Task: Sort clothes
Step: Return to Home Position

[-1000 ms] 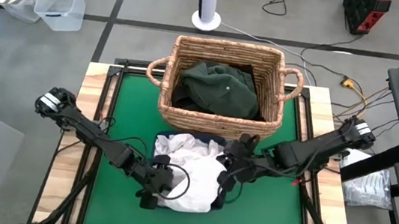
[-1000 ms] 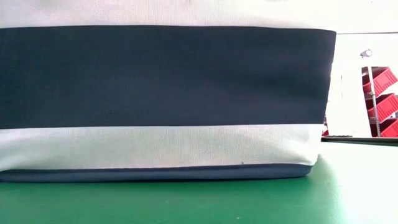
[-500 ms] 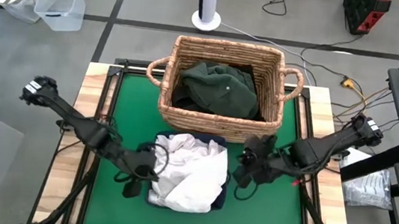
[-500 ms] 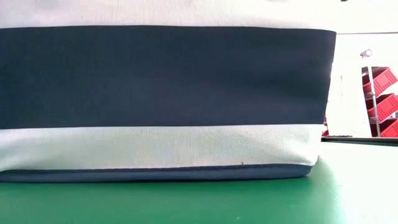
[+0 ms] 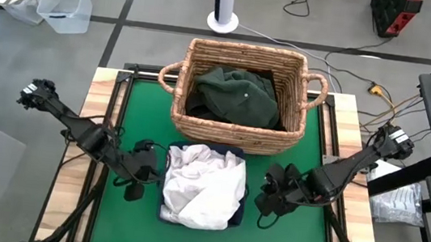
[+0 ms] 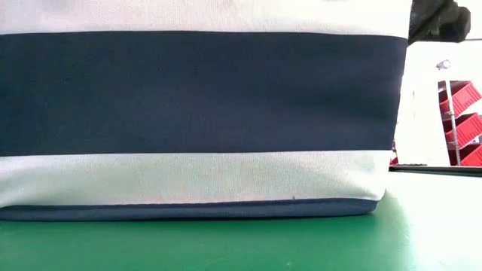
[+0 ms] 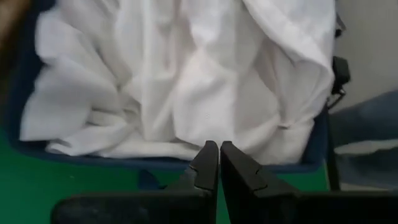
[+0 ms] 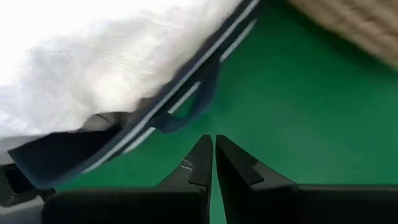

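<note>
Firstly, check your left hand (image 7: 219,149), pressed together, just left of the blue bin (image 6: 196,90) heaped with white clothes (image 5: 204,181): cloth at the rim may catch. Farther off, the green garment (image 5: 235,95) in the wicker basket (image 5: 234,133) hides anything beneath. Your right hand (image 8: 213,144), also pressed together, sits near the bin's handle loop (image 8: 207,93); it could snag.

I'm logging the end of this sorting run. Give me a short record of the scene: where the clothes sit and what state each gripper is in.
white clothes: piled in the blue bin, filling it
green garment: inside the wicker basket
blue bin: on the green mat, next to the basket
left gripper: shut, empty, at the bin's left side
right gripper: shut, empty, at the bin's right side
</note>
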Controlling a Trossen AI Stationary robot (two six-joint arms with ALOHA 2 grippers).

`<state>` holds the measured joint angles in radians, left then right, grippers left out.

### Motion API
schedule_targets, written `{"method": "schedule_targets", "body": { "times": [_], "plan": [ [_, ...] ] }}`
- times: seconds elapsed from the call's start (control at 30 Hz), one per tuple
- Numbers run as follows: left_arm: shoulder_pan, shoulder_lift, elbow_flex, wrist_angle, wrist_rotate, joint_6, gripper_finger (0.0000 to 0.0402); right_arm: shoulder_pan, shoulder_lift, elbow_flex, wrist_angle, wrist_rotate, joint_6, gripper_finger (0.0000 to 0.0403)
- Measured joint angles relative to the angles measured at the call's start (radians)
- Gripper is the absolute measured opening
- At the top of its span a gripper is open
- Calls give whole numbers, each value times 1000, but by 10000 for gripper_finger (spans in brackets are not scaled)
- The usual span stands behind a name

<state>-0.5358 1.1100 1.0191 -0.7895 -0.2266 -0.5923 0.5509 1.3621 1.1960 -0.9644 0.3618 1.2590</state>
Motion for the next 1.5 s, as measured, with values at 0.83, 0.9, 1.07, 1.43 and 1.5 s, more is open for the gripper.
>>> {"method": "schedule_targets", "body": {
  "times": [0.83, 0.9, 1.07, 1.43, 1.5],
  "plan": [
    [254, -333, -206, 657, -176, 573, 0, -356, -301, -142, 557, 26, -865, 12],
    [322, -379, -255, 700, -118, 575, 0, -422, -334, -157, 633, -44, -963, 12],
    [463, -502, -350, 728, -27, 528, 0, -562, -459, -234, 763, -226, -1102, 12],
    [484, -728, -488, 751, -17, 421, 0, -611, -801, -466, 776, -324, -1126, 12],
    [484, -773, -526, 772, -17, 401, 0, -611, -857, -519, 813, -364, -1133, 12]
  ]
}}
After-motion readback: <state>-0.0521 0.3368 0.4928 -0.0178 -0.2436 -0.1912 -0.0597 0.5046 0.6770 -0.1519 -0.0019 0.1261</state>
